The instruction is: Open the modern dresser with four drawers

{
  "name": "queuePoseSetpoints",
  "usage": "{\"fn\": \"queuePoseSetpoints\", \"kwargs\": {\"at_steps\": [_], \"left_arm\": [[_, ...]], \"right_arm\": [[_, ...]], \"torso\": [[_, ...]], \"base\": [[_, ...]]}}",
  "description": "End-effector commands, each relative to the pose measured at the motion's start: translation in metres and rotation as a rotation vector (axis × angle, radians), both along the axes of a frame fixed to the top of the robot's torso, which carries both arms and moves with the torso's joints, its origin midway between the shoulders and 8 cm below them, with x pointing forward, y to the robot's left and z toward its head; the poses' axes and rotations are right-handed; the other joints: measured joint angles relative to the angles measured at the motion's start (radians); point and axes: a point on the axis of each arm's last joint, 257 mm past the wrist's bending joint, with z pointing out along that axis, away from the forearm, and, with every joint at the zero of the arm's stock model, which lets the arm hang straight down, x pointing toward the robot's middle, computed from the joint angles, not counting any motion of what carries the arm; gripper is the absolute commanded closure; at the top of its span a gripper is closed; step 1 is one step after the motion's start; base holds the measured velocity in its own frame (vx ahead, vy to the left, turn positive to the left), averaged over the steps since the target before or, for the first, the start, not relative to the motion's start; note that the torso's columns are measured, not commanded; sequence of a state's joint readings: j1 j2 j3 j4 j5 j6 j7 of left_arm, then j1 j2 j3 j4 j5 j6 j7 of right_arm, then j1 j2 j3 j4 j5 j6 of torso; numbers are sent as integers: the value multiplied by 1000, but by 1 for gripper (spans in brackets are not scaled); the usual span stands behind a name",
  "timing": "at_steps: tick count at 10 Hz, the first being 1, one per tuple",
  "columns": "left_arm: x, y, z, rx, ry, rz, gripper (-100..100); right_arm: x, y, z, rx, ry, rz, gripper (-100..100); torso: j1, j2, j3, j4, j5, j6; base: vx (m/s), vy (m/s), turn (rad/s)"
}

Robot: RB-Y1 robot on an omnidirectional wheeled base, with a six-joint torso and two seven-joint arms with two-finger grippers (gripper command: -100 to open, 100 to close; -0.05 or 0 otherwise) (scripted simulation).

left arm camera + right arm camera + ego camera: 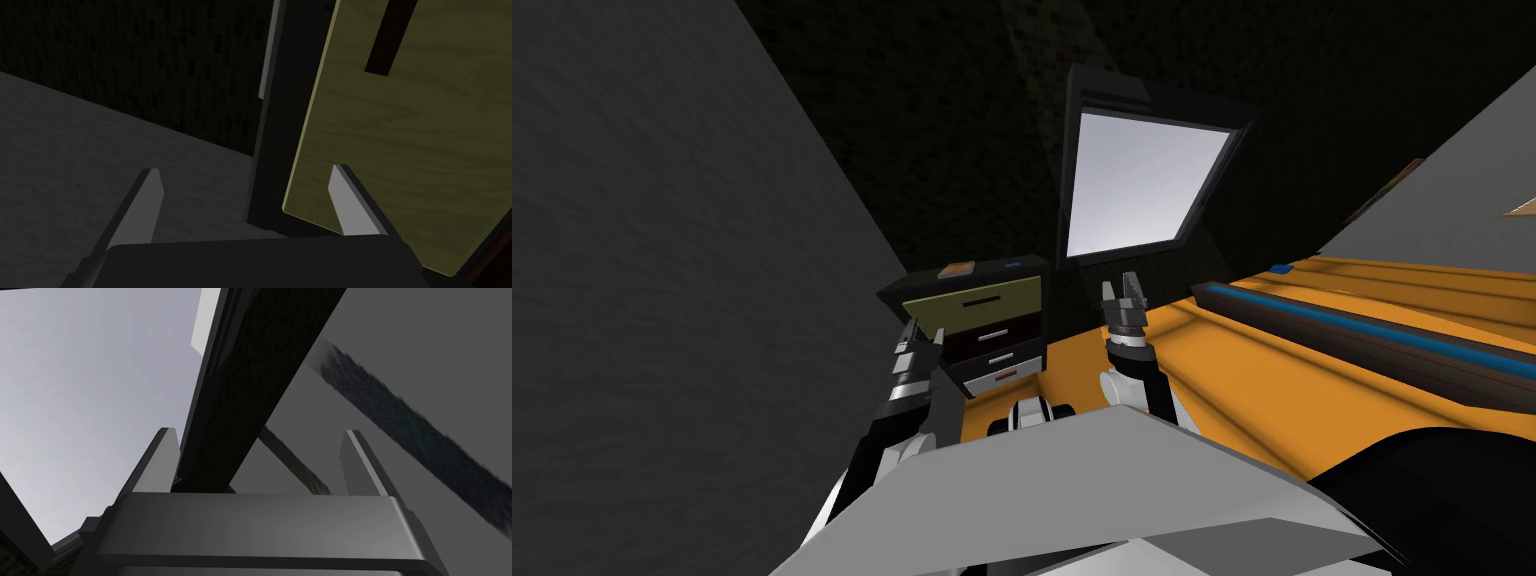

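The dark dresser point(1032, 318) stands ahead, low against the dark back wall, with four drawer fronts stacked. Its top drawer point(974, 300) has an olive-green front with a dark slot handle and sits flush with the lower ones. My left gripper point(922, 336) is at the dresser's left front corner. In the left wrist view the left gripper point(245, 197) is open: one finger point(350, 205) lies over the olive drawer front point(410, 140), and the dresser's dark side edge point(272, 150) runs between the fingers. Nothing is held. My right gripper point(1122, 290) is raised to the dresser's right, and the right gripper point(260, 458) stands open and empty.
A grey wall point(662, 250) runs close along the left. A window point(1142, 180) sits above and right of the dresser. The floor point(1212, 370) is orange. A long dark piece with a blue stripe point(1362, 335) lies to the right. Small flat items point(955, 270) rest on the dresser top.
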State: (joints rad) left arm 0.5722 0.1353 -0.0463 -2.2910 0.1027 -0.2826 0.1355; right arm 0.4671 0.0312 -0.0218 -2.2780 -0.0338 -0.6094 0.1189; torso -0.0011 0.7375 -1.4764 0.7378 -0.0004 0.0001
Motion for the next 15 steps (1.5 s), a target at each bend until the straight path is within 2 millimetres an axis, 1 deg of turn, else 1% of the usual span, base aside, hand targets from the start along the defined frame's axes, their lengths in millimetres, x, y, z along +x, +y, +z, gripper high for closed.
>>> {"fn": "queuePoseSetpoints", "kwargs": {"at_steps": [1,6,15], "left_arm": [[1,7,-12,-29,55,5,-100],[1,19,-34,-103,149,25,-100],[-5,30,-77,-170,337,22,-100]], "right_arm": [[0,0,0,0,0,0,0],[0,0,0,0,0,0,0],[0,0,0,0,0,0,0]], "torso": [[1,2,1,1,0,0],[2,1,0,0,1,0],[2,1,1,0,1,0]], "base": [[103,-59,51],[109,-57,44],[105,-62,42]]}}
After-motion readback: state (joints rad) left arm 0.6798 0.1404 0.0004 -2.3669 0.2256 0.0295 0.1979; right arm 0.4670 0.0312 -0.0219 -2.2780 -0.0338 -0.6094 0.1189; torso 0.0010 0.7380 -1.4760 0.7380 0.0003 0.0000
